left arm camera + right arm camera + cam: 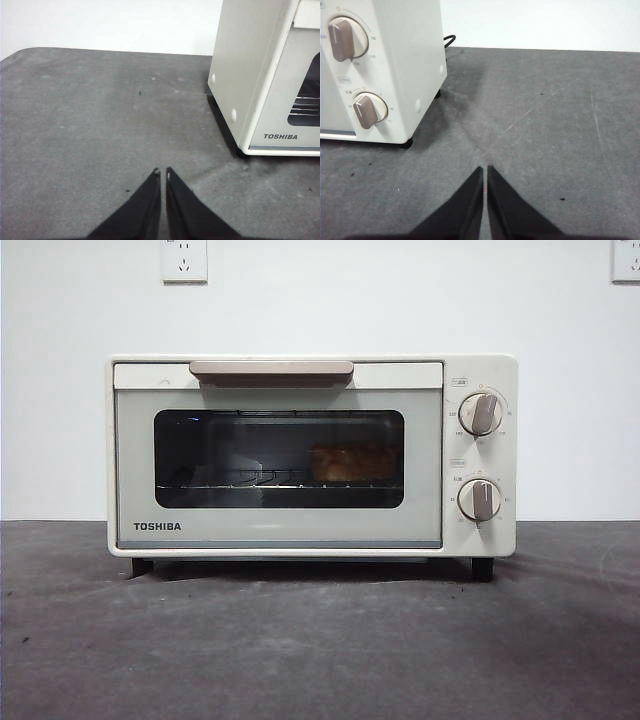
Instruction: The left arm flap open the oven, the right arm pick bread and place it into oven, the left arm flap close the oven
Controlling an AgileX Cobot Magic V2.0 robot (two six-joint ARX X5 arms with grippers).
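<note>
Left gripper (161, 172) hovering over bare grey table (90, 125), jaws pressed almost together and holding nothing, with the oven (250, 75) off to one side, its TOSHIBA corner nearest. Right gripper (485, 170) likewise nearly closed and empty above the table, near the oven's other end beside the two beige knobs (367, 110). Further out, oven door shut under its beige handle (271, 370), bread (352, 462) resting on the wire rack (250, 480) behind the dark glass, toward the knob side.

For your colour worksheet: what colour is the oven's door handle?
Beige, a pinkish tan bar handle on the cream-white oven; the front view shows it best.
</note>
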